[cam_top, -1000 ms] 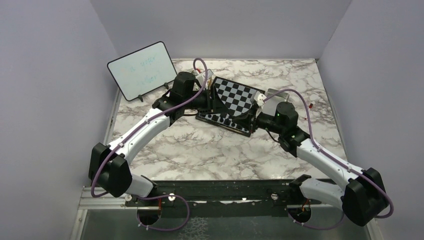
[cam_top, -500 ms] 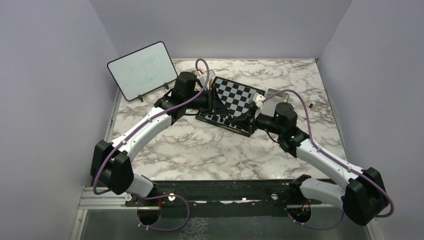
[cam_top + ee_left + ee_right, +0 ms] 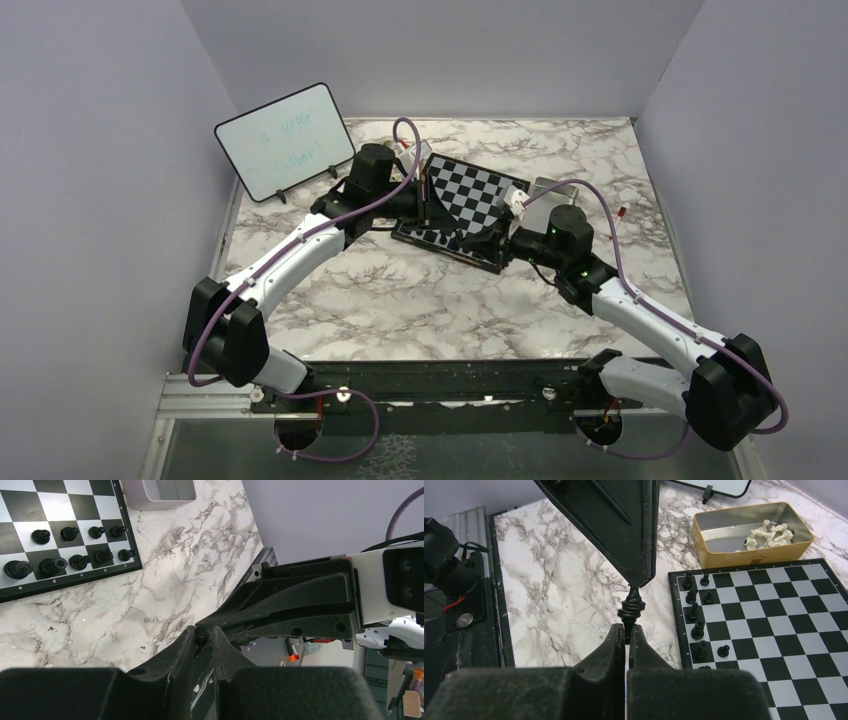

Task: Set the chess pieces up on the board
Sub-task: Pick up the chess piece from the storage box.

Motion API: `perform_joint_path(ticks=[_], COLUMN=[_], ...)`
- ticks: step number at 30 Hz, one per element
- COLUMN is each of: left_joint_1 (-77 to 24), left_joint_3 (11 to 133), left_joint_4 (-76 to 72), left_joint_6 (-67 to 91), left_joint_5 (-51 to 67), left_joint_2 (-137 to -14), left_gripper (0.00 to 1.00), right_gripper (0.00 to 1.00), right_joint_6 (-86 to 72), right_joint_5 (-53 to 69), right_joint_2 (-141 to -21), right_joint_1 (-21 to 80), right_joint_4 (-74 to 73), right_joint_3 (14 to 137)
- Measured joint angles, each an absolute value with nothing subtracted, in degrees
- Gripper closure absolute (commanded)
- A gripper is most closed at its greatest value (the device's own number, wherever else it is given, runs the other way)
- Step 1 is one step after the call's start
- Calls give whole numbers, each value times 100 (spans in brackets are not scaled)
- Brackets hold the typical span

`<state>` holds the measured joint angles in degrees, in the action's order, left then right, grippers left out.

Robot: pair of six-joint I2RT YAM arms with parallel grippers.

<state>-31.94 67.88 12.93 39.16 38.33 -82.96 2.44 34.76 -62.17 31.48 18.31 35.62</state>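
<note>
Hanging just off the edge of the board, above the marble table, a black chess piece is pinched by its base in the closed right gripper. Its head sits between the tips of the left gripper. Since the earlier top view, the left arm has shifted slightly; both wrists remain together. The left jaws are narrowed onto the head. Other black pieces stand on the board.

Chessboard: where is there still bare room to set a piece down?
Most of the board is bare: the squares from the black pieces across toward its opposite edge. Crowded: the two rows along the edge beside the marble table, which lies bare there.
</note>
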Motion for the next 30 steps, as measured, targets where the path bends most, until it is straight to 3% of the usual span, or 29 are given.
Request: perform_joint_path(ticks=[11, 22, 30], left_joint_1=[-3194, -3194, -3194], left_joint_3=[6788, 6925, 7456], left_joint_4=[1310, 1688, 2106], left_joint_6=[3780, 3398, 2773], left_joint_5=[3837, 3638, 2622], left_joint_2=[-8296, -8300, -8514], left_gripper=[95, 97, 96], right_gripper=[99, 99, 99], right_joint_6=[242, 237, 154], right_joint_5=[3406, 3092, 2755], right_joint_2=[-6226, -6246, -5988], right_joint_1=[3155, 3155, 3155], right_joint_4=[1780, 1476, 1140], right_joint_3=[3564, 3651, 3618])
